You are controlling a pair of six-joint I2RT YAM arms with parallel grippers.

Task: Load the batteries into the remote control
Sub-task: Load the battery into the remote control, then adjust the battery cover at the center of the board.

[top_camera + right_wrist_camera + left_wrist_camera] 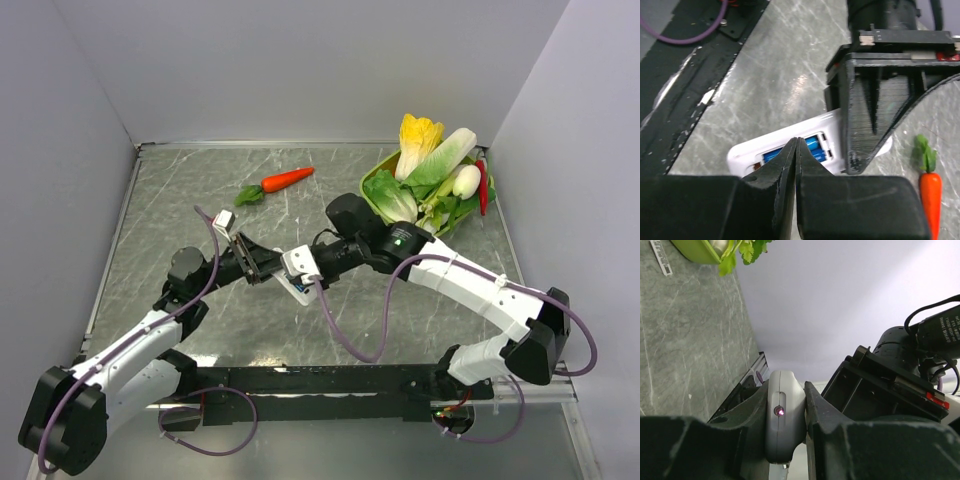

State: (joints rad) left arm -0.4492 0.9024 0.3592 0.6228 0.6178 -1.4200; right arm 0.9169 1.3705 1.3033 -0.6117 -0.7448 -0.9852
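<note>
Left gripper [786, 392], remote control [785, 427] end-on

In the right wrist view my right fingers [780, 170], pressed together, block the middle of the remote control [747, 152] — I see only part of the batteries [812, 145] and cannot tell how they sit. The left fingers [865, 115] cover the remote's far end. The carrot [930, 192] runs off the bottom edge. From above, the fingers hide most of the remote — the batteries are too small to judge.
</note>
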